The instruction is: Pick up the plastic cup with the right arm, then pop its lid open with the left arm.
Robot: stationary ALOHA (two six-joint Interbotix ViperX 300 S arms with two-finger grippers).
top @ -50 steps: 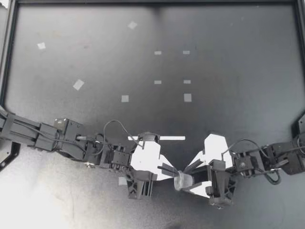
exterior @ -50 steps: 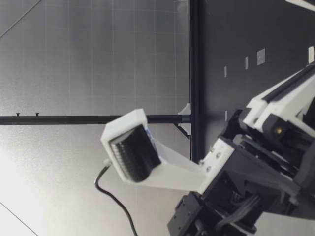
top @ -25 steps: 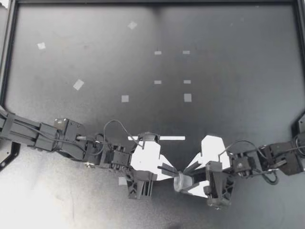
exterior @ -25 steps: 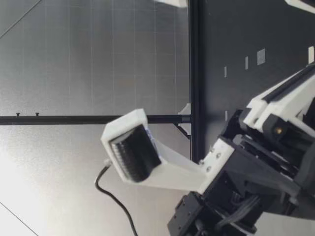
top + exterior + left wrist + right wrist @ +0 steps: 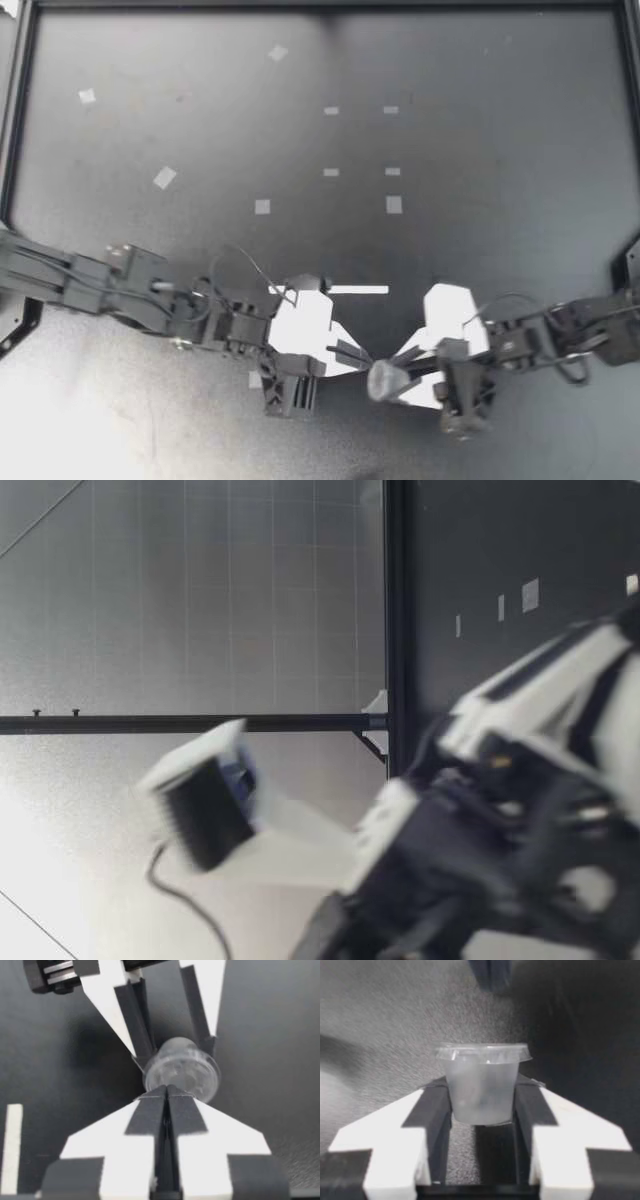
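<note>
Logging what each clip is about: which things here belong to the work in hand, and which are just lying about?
In hand:
- cup, clear and lidded
- right gripper, shut on the cup
- left gripper, shut, tips right by the cup

Lying about:
- tape squares
- white strip
- table, which they lie on

Left gripper (image 5: pixel 345 353) and right gripper (image 5: pixel 398 372): white wedge fingers (image 5: pixel 300 322), black pads (image 5: pixel 147 1115). Black jointed arms (image 5: pixel 90 285) carry looping black cables (image 5: pixel 235 255).
</note>
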